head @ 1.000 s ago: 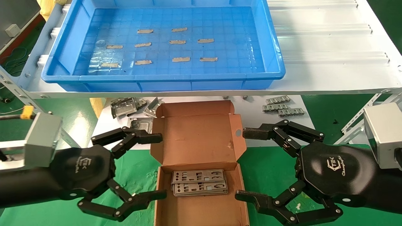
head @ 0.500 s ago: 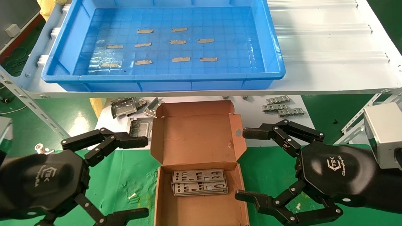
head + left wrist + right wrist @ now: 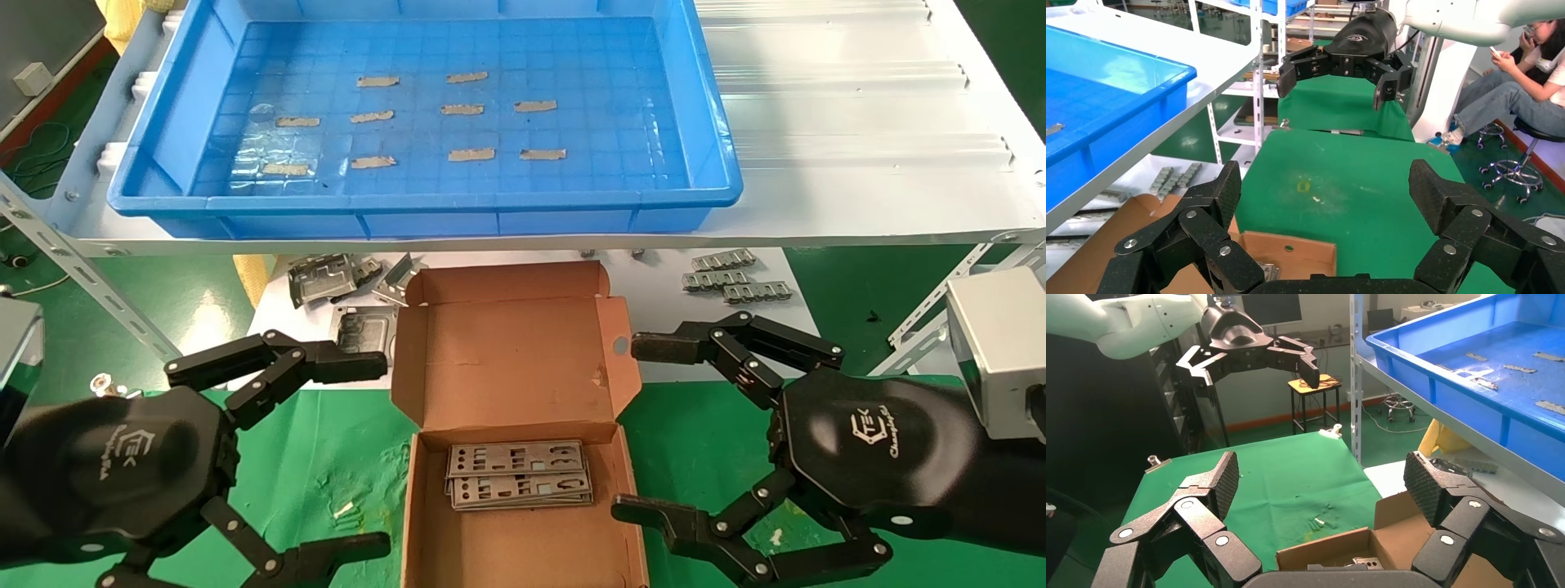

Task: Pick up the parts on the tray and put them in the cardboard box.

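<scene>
A stack of thin silver-grey punched plates lies inside the open brown cardboard box (image 3: 511, 367) on the green cloth. The blue tray (image 3: 425, 204) on the white shelf behind holds the parts, small thin grey metal pieces, spaced apart. My left gripper (image 3: 372, 457) is open and empty, left of the box. My right gripper (image 3: 633, 429) is open and empty, right of the box. In the left wrist view the box corner (image 3: 1291, 260) lies below the open fingers (image 3: 1226, 190). In the right wrist view the box (image 3: 1340, 554) shows between the open fingers (image 3: 1422, 481).
Chunky grey metal brackets (image 3: 323, 278) lie on a white sheet behind the box on the left, and more brackets (image 3: 735, 278) on the right. The shelf's angled metal legs (image 3: 90, 278) stand at both sides. A person (image 3: 1520, 79) sits beyond the table.
My left gripper has risen and shifted a little leftward, away from the box, staying open. The right gripper, box and parts have not moved.
</scene>
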Available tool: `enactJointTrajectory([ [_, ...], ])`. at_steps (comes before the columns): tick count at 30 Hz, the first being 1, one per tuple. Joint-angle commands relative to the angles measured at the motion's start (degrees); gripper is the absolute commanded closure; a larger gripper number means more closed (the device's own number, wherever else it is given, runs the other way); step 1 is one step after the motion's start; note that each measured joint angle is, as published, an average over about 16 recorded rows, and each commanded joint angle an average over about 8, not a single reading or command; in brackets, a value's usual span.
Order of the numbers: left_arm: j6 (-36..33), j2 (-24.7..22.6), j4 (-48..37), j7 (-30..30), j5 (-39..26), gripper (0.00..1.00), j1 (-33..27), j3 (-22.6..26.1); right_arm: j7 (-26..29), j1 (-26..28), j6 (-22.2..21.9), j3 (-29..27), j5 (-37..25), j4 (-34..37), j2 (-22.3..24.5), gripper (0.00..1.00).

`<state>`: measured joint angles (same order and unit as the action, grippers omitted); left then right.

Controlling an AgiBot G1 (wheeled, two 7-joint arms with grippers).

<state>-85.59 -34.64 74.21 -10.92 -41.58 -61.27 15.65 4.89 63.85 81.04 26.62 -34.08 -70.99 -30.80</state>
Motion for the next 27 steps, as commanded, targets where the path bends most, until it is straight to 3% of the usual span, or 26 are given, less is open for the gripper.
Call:
enactJointTrajectory([
  [1,-0.02,-0.09,-0.16,0.04,-0.05,0.00,-0.07,0.09,0.00,0.00,0.00,0.00,0.00,0.00,0.00,0.00],
  [27,-0.11,-0.43,-0.77,0.25,-0.31,0.00,-0.31,0.41,0.00,0.00,0.00,0.00,0.00,0.00,0.00,0.00],
])
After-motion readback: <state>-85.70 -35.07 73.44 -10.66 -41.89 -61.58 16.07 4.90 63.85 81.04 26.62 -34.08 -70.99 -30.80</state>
